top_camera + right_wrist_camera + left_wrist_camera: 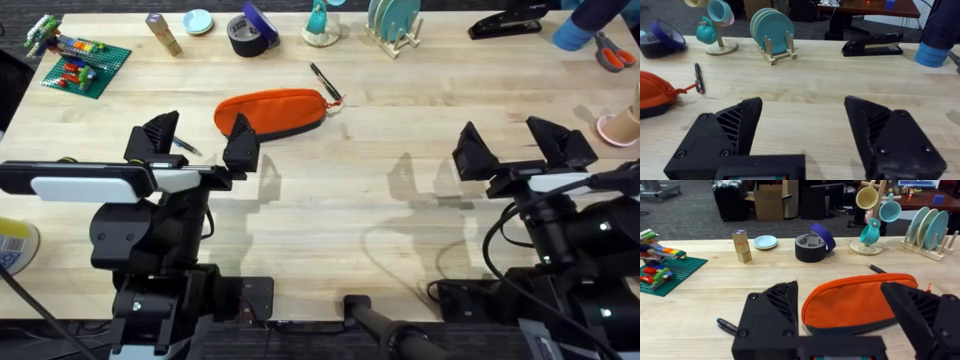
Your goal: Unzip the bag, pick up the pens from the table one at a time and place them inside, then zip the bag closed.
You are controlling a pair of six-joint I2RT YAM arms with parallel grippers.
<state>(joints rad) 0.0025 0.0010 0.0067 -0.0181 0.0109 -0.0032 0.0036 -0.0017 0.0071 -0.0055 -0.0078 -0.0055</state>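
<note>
The orange bag (270,112) lies on the table (380,200) left of centre, its top zipper looking closed, with a pull tab at its right end (685,90). One dark pen (325,82) lies just beyond the bag's right end. A second pen (185,147) lies near the bag's left end, partly under my left gripper (198,145). That gripper hovers open just in front of the bag (855,302), with the near pen (726,325) beside one finger. My right gripper (515,148) is open over bare table at the right, far from the bag.
Along the far edge stand a Lego baseplate (85,65), a wooden block (165,35), a small dish (198,21), tape rolls (250,35), a mug tree (320,25), a plate rack (395,25) and a stapler (505,22). Red-handled scissors (612,55) and a pink cup (620,125) sit far right.
</note>
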